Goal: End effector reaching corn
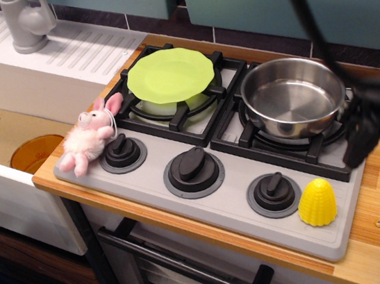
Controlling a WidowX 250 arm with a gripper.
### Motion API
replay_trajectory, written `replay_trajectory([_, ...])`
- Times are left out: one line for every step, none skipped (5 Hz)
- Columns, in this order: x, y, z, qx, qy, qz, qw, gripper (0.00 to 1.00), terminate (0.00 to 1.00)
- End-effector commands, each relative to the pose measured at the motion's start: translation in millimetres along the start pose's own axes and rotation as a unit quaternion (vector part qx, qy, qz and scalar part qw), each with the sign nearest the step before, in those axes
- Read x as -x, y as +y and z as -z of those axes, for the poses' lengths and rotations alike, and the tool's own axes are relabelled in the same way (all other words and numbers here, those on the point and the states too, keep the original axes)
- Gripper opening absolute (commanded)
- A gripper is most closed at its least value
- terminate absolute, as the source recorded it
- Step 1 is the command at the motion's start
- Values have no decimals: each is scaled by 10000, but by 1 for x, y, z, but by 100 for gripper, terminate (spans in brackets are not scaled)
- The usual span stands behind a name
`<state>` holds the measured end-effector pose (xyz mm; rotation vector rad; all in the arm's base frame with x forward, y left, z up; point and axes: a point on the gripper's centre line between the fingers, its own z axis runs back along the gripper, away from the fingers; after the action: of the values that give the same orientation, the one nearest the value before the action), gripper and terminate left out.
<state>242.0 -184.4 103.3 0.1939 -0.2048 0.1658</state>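
Note:
The corn (317,202) is a small bright yellow bumpy dome standing upright on the grey stove panel (219,201) at the front right, just right of the rightmost knob (273,193). The end effector (373,121) shows as a blurred black mass at the right edge, over the wooden counter beside the stove. It is up and to the right of the corn and not touching it. One dark finger (356,150) points down toward the stove's right rim. I cannot make out the other finger. A black cable (306,14) trails down from the top.
A steel pan (295,96) sits on the right burner, just left of the gripper. A lime-green plate (170,75) lies on the left burner. A pink plush bunny (89,134) lies at the stove's left edge. Three black knobs line the front panel.

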Motion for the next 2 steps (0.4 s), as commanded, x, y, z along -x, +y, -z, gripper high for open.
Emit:
replay_trajectory([-26,19,2,65,-508,224,9984,100,0])
replay_trajectory([-26,28,4,-214,-621,197,9976,100,0])
